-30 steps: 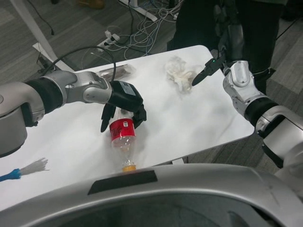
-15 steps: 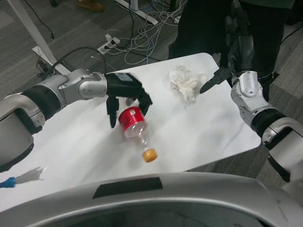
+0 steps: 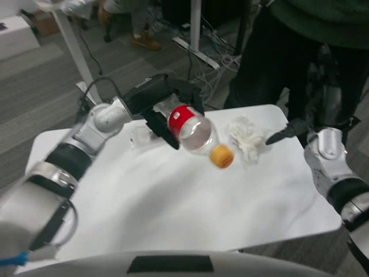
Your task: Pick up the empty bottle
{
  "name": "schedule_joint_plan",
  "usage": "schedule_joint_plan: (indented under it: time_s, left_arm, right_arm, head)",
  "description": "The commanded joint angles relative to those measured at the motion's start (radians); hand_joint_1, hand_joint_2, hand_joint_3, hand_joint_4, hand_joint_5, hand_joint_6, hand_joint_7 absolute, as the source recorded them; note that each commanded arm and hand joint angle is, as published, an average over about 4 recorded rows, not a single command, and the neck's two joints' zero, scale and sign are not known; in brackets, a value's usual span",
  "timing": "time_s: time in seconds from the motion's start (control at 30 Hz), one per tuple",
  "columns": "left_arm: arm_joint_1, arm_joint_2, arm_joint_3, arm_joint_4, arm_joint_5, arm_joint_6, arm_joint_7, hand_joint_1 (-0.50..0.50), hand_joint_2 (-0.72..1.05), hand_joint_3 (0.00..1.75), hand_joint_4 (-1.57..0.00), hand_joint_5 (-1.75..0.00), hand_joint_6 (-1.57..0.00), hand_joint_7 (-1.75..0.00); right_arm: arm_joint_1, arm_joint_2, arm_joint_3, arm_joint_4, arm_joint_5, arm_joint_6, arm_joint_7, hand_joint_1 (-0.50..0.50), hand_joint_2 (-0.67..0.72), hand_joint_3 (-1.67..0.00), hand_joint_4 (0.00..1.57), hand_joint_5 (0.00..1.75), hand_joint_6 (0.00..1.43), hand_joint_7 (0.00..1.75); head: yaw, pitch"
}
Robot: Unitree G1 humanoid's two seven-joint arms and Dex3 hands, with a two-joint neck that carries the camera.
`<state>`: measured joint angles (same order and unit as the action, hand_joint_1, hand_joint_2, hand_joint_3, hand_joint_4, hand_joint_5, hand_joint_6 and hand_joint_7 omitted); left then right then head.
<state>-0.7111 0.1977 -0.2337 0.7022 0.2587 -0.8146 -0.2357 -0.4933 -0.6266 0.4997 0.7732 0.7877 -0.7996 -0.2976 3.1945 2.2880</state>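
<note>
Bottle [image 3: 195,131] was held clear above the surface [image 3: 173,196], gripped by the left robot hand [image 3: 164,107]; pickup appeared essentially complete.

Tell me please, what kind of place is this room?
Probably an office or lab workspace: grey carpeted floor, loose white cables on the floor, white desk legs, and a white table where a black left hand holds a clear red-labelled plastic bottle.
</note>
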Motion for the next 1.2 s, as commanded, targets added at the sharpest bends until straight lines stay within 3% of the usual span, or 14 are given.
schedule_joint_plan:
  time_s: [0.03, 0.13, 0.23, 0.4, 0.7, 0.9, 1.2]
  left_arm:
    - [0.078, -0.113, 0.198, 0.020, -0.114, -0.047, 0.039, -0.50, 1.05, 0.09, -1.57, -1.75, -1.43, -1.26]
    - [0.128, -0.184, 0.311, 0.040, -0.202, -0.086, 0.081, -0.50, 1.05, 0.09, -1.57, -1.75, -1.43, -1.33]
    - [0.173, -0.202, 0.342, 0.038, -0.276, -0.101, 0.125, -0.50, 1.05, 0.09, -1.57, -1.75, -1.43, -1.33]
    - [0.204, -0.201, 0.308, 0.075, -0.473, -0.152, 0.182, -0.50, 1.05, 0.09, -1.57, -1.75, -1.41, -1.36]
    - [0.246, -0.177, 0.304, 0.135, -0.613, -0.176, 0.184, -0.50, 1.05, 0.09, -1.57, -1.75, -1.41, -1.36]
    - [0.256, -0.158, 0.313, 0.167, -0.684, -0.181, 0.186, -0.50, 1.05, 0.09, -1.57, -1.75, -1.41, -1.40]
    - [0.256, -0.150, 0.310, 0.189, -0.693, -0.192, 0.191, -0.50, 1.05, 0.09, -1.57, -1.75, -1.41, -1.40]
  right_arm:
    - [-0.032, 0.000, -0.030, 0.003, 0.012, 0.018, 0.000, -0.46, 0.72, 0.00, 0.00, 0.00, 0.00, 0.00]
    - [-0.052, -0.010, -0.034, 0.002, 0.024, 0.022, 0.000, -0.46, 0.72, 0.00, 0.00, 0.00, 0.00, 0.00]
    - [-0.067, -0.021, -0.033, -0.001, 0.033, 0.023, 0.000, -0.46, 0.72, 0.00, 0.00, 0.00, 0.00, 0.00]
    - [-0.069, -0.024, -0.031, -0.023, 0.038, 0.023, 0.000, -0.46, 0.72, 0.00, 0.00, 0.00, 0.00, 0.00]
    - [-0.044, 0.010, -0.036, -0.087, 0.025, 0.022, 0.010, -0.46, 0.72, 0.00, 0.00, 0.00, 0.00, 0.00]
    - [-0.039, 0.019, -0.047, -0.143, -0.057, 0.030, 0.078, -0.46, 0.72, 0.00, 0.00, 0.00, 0.00, 0.00]
    - [-0.039, 0.015, -0.044, -0.228, -0.124, 0.130, 0.183, -0.46, 0.72, 0.00, 0.00, 0.00, 0.00, 0.00]
  head:
    - [0.025, 0.032]
    - [0.056, 0.092]
    - [0.067, 0.130]
    - [0.066, 0.164]
    - [0.050, 0.199]
    - [0.021, 0.214]
    - [0.010, 0.205]
